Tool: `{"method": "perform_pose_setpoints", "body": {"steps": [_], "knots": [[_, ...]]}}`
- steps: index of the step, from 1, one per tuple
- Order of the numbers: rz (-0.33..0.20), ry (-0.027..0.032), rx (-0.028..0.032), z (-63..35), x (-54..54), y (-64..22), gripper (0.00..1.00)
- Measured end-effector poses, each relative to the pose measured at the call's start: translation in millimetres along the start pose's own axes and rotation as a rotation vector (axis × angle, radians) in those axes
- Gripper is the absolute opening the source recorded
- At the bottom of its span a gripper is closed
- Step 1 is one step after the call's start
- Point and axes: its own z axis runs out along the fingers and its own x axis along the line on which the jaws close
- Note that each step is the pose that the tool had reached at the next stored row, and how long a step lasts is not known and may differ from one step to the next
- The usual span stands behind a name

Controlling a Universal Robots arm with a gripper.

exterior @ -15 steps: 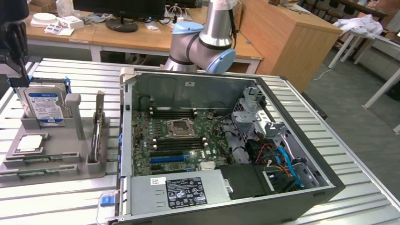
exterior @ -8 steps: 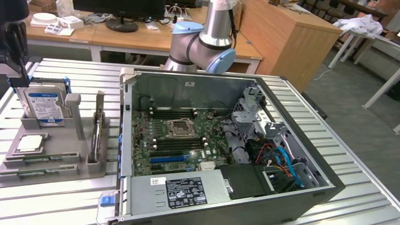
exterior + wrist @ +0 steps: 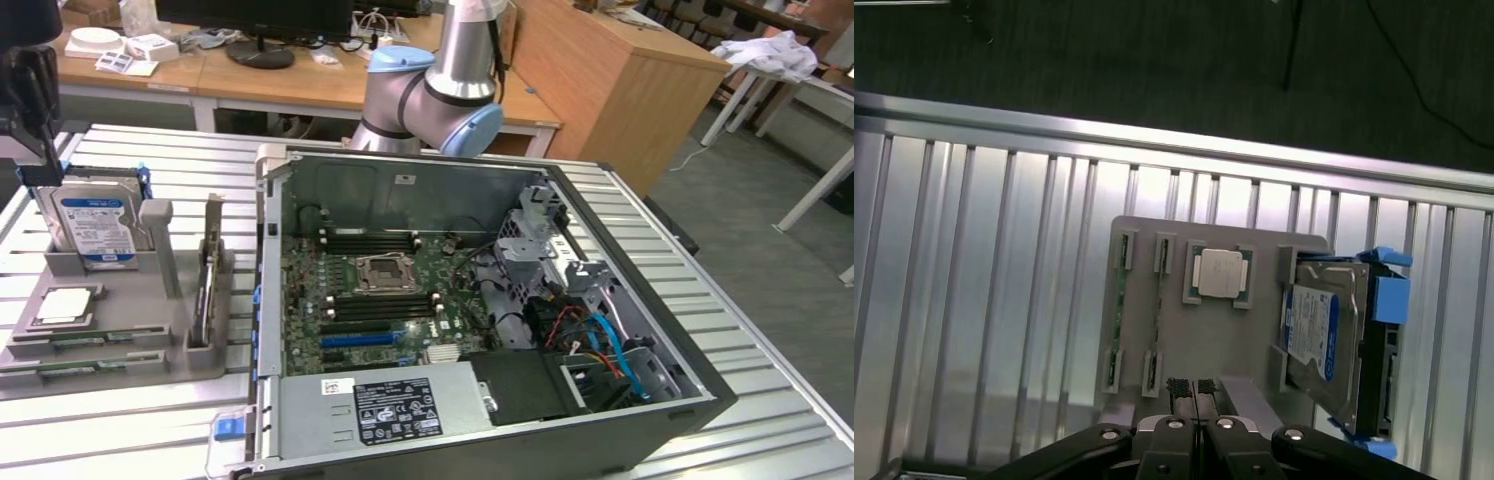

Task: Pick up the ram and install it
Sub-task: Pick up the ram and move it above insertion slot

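Observation:
An expansion card stands on edge in a slot on the side of the grey holder tray point(image 3: 127, 330) that faces the computer case. Two narrow green ram sticks lie in the tray's front slots point(image 3: 74, 345); both show in the wrist view. My gripper point(image 3: 47, 150) hangs above the tray, nearer the ram and the processor than the hard drive. Its black fingers point(image 3: 1179, 388) are pressed together with nothing between them.
The tray also holds a hard drive with a blue label point(image 3: 96, 225) point(image 3: 1322, 335) and a square silver processor point(image 3: 67, 303) point(image 3: 1217, 273). The open computer case point(image 3: 300, 165) lies to the exterior view's right, its motherboard memory slots point(image 3: 374, 240) flanking the processor socket. All rest on a ribbed metal table point(image 3: 120, 440).

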Motion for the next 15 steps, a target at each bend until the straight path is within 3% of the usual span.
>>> {"method": "perform_pose_setpoints", "body": {"steps": [15], "knots": [[0.044,-0.0020,0.0011,0.0,0.0,0.0,0.11]]}}
